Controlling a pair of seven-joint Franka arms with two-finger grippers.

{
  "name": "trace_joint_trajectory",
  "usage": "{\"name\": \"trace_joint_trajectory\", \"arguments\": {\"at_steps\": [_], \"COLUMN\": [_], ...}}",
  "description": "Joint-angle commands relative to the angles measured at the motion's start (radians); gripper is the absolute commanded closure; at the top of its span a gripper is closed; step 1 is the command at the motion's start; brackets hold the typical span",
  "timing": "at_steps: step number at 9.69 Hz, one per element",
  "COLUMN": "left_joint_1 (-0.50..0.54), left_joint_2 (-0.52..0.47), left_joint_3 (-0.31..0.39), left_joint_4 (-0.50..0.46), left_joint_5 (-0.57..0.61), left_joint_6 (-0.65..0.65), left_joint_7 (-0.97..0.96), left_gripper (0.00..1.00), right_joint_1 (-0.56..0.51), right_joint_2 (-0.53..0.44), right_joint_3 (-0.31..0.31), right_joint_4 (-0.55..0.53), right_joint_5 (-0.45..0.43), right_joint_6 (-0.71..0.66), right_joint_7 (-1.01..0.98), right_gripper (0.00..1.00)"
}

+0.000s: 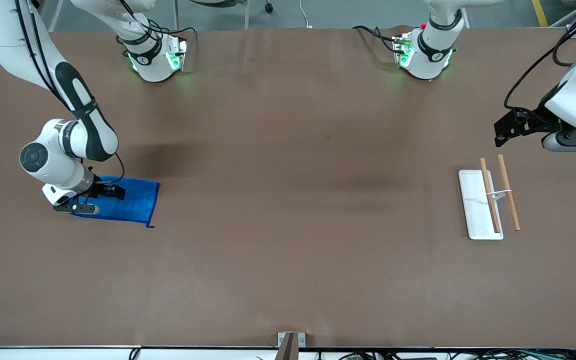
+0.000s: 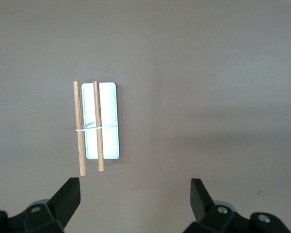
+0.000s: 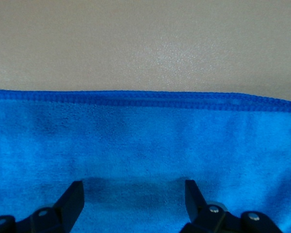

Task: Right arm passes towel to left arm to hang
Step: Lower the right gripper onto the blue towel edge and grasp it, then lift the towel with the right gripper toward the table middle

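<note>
**Right gripper down on the towel, handover not yet begun**

The towel (image 1: 128,200) lies flat on the brown worktop (image 1: 288,250) at the right arm's end, its short loop (image 1: 151,225) trailing from the corner nearest the front camera. The right gripper (image 1: 99,196) is low over the cloth, close above it or touching it. In the right wrist view its two fingers (image 3: 70,201) stand wide apart with blue cloth spread between and ahead of them up to the stitched hem (image 3: 145,99), and nothing is pinched between them. Whether the tips already press into the fabric cannot be told.

The left gripper (image 1: 505,131) hangs in the air at the left arm's end of the worktop, waiting. Its fingers (image 2: 68,196) are spread wide and hold nothing. Ahead of it on the worktop rests the hanging rack: a white tray (image 2: 109,121) with two wooden rods (image 2: 79,128) laid along it, joined by a thin white tie.

By my reading the task is at its very start: the grasp is not made, and the lift, the pass to the left arm and the hanging are all left.
</note>
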Motion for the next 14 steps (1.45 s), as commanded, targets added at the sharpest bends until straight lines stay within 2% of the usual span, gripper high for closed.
{"name": "trace_joint_trajectory", "arguments": {"at_steps": [1,2,3,5,6,12,13,14], "left_joint_1": [0.005,0.007,0.005,0.007,0.005,-0.008,-0.008,-0.011], "left_joint_2": [0.004,0.006,0.006,0.007,0.007,0.039,0.044,0.047], "left_joint_3": [-0.002,-0.002,-0.002,-0.002,-0.001,-0.004,-0.005,-0.005], "left_joint_4": [-0.033,-0.032,-0.032,-0.029,-0.027,0.04,0.045,0.048], "left_joint_5": [-0.013,-0.013,-0.013,-0.013,-0.012,-0.013,-0.013,-0.009], "left_joint_6": [0.014,0.016,0.014,0.012,0.009,-0.023,-0.023,-0.023], "left_joint_7": [0.007,0.007,0.009,0.009,0.009,-0.023,-0.077,-0.102], "left_gripper": [0.0,0.0,0.0,0.0,0.0,0.0,0.0,0.0], "right_joint_1": [-0.009,-0.009,-0.009,-0.005,0.004,0.032,0.038,0.037], "right_joint_2": [-0.002,-0.002,-0.002,-0.014,-0.027,-0.148,-0.16,-0.175], "right_joint_3": [0.005,0.007,0.007,0.013,0.013,0.013,0.02,0.048], "right_joint_4": [-0.046,-0.046,-0.044,-0.035,-0.014,0.202,0.242,0.274], "right_joint_5": [0.002,0.005,0.008,0.022,0.075,0.086,0.091,0.133], "right_joint_6": [0.074,0.074,0.067,0.004,-0.057,-0.497,-0.58,-0.622], "right_joint_7": [-0.015,-0.006,-0.002,0.005,0.004,0.004,0.004,0.002], "right_gripper": [0.41,0.73,0.89,0.92,0.92,0.97,1.0,1.0]}}
